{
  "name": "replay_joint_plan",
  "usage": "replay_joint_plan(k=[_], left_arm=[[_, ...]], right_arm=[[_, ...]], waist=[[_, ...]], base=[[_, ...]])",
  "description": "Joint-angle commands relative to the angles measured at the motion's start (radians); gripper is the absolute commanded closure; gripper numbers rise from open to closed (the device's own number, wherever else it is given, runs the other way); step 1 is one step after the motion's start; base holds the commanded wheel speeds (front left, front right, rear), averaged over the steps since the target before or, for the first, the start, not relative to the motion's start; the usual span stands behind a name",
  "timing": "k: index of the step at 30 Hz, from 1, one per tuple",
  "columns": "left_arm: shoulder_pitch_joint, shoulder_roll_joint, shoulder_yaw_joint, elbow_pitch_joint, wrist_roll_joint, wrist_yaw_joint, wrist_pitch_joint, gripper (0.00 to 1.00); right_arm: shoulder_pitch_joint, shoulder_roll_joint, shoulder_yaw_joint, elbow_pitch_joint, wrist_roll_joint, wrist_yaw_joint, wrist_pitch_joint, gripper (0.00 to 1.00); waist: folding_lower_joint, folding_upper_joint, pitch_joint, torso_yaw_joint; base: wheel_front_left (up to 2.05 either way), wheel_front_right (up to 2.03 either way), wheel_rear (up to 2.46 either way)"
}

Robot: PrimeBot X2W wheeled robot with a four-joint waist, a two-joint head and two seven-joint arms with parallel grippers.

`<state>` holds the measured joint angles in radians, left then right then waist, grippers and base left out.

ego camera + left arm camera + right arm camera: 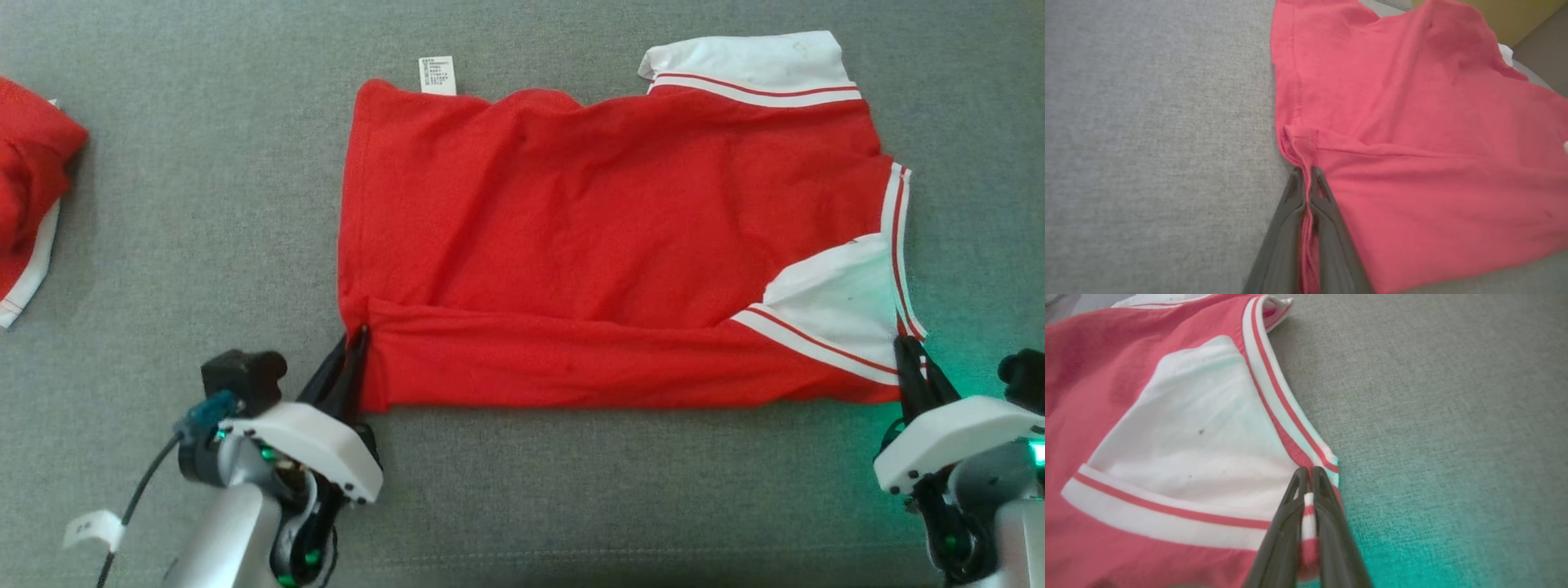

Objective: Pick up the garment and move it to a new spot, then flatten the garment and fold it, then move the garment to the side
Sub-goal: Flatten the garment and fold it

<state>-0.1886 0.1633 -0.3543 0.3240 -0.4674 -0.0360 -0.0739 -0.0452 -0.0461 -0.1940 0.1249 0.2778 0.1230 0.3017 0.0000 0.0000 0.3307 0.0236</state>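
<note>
The garment (604, 237) is a red shirt with white, red-striped trim, spread across the grey surface with its near edge folded up over itself. My left gripper (357, 339) is shut on the garment's near left corner, and the left wrist view has red cloth (1412, 143) pinched between the dark fingers (1327, 228) of that gripper (1306, 173). At the near right corner my right gripper (909, 347) is shut on the striped trim. In the right wrist view this gripper (1306, 473) clamps the white and red band (1308, 522) beside a white panel (1200, 433).
A second red and white garment (28, 188) lies bunched at the far left edge. A white care label (438, 75) sticks out at the shirt's far edge. Bare grey fabric surface (196, 229) surrounds the shirt on all sides.
</note>
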Motion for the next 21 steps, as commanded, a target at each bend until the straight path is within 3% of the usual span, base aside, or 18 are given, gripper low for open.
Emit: replay_joint_plan(k=[1, 13, 21], left_arm=[[0.017, 0.016, 0.020, -0.033, 0.008, 0.007, -0.006, 1.00], [0.141, 0.073, 0.064, -0.223, -0.018, 0.082, 0.067, 1.00], [0.234, 0.072, 0.071, -0.275, -0.049, 0.123, 0.110, 1.00]], right_arm=[[0.019, -0.004, 0.030, -0.034, 0.014, 0.008, 0.007, 1.00], [0.152, -0.004, 0.008, -0.158, 0.094, 0.008, 0.028, 1.00], [0.238, -0.004, -0.002, -0.174, 0.145, 0.008, 0.039, 1.00]], waist=[[0.0000, 0.0000, -0.005, 0.003], [0.0000, 0.0000, -0.052, 0.032], [0.0000, 0.0000, -0.090, 0.035]], base=[[0.00, 0.00, 0.00], [0.00, 0.00, 0.00], [0.00, 0.00, 0.00]])
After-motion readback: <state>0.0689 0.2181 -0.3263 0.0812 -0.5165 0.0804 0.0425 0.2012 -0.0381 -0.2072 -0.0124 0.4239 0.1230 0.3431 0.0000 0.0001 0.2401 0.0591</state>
